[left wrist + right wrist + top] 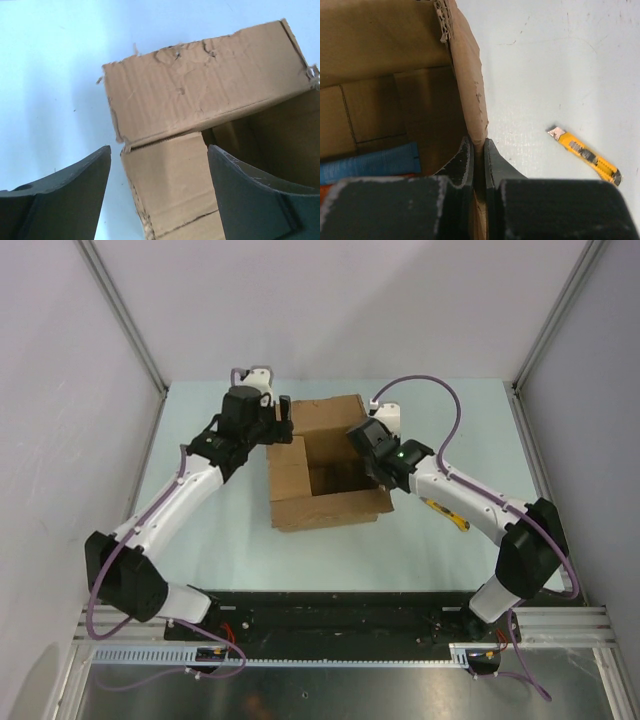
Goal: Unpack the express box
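Observation:
The brown cardboard express box (325,465) stands open in the middle of the table with its left flap folded inward. My right gripper (479,150) is shut on the box's right wall (470,80), one finger inside and one outside. Inside the box lies a blue item (370,162) with something orange-red beside it. My left gripper (159,172) is open above the box's back-left corner, its fingers (75,180) either side of a left flap (172,185). The back flap (205,80) lies folded outward. In the top view the left gripper (268,422) is at the box's back-left edge.
A yellow utility knife (585,156) lies on the pale table to the right of the box, also seen in the top view (445,512) under my right arm. White enclosure walls surround the table. A black rail runs along the near edge (330,615).

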Controlling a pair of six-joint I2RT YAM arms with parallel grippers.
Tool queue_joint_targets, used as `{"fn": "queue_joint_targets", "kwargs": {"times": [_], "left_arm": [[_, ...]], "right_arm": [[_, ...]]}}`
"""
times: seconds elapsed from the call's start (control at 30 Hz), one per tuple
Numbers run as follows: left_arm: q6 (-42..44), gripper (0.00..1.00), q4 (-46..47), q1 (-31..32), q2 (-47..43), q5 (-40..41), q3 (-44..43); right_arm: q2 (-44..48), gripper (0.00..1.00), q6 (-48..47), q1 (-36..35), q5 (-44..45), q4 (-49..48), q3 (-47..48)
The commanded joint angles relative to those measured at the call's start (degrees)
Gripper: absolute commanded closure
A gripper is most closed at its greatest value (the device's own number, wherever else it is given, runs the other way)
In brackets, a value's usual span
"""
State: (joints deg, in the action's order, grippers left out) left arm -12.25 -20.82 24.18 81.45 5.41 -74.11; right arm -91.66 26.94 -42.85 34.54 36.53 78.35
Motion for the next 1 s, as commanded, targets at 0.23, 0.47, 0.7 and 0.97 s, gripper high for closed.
{"fn": "queue_joint_targets", "kwargs": {"times": [0.23,0.47,0.7,0.97], "left_arm": [[-1.6,0.08,-3.8,13.8,-2.4,25.1,4.0],[1.2,0.05,-3.9,19.4,2.8,35.2,4.0],[1.8,0.03,-3.9,21.3,5.4,37.8,4.2],[4.9,0.02,-3.8,24.8,8.7,48.6,4.1]], "right_arm": [[-0.8,0.76,16.4,-3.6,4.4,4.1,0.3],[1.0,0.58,16.8,-2.9,2.3,1.1,-2.1],[3.1,0.58,16.9,-0.5,-1.4,-1.6,-6.1],[4.2,0.59,17.0,1.3,-3.8,-3.6,-8.7]]}}
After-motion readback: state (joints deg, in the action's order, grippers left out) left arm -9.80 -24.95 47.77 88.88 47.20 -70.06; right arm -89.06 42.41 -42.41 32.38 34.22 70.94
